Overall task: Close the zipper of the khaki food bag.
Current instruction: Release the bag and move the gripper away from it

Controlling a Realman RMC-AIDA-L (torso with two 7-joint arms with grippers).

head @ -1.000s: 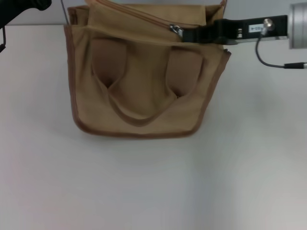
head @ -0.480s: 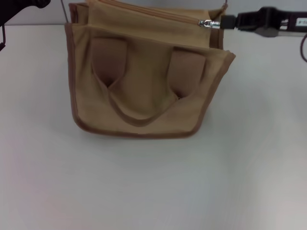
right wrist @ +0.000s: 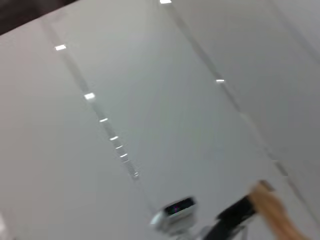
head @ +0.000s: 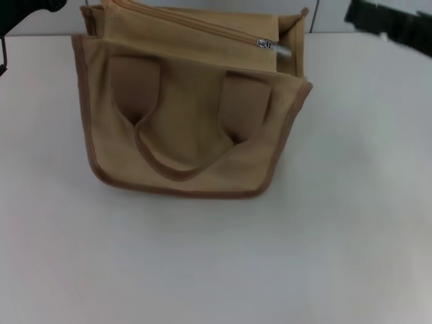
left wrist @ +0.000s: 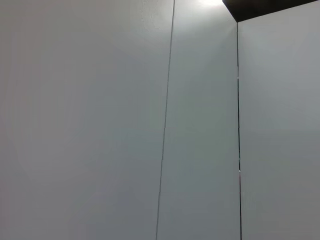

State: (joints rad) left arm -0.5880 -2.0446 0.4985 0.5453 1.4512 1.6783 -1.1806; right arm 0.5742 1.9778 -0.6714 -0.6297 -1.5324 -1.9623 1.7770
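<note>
The khaki food bag [head: 189, 121] stands at the back of the white table in the head view, its handle loop and two brown strap patches facing me. The zipper [head: 202, 25] runs along its top panel. Its small silver pull [head: 270, 46] rests at the bag's right end with nothing touching it. My right gripper [head: 385, 23] is a dark blur at the upper right, well clear of the bag. The left arm [head: 27, 10] stays parked at the top left corner. The left wrist view shows only wall panels.
White tabletop [head: 216, 263] stretches in front of and to the right of the bag. A grey wall rises behind the table. In the right wrist view a tan shape [right wrist: 272, 212] shows at the edge, before grey wall panels.
The right gripper drew the silver pull rightward along the bag's top, then came off it and swung away up and right. The bag shifted slightly left.
</note>
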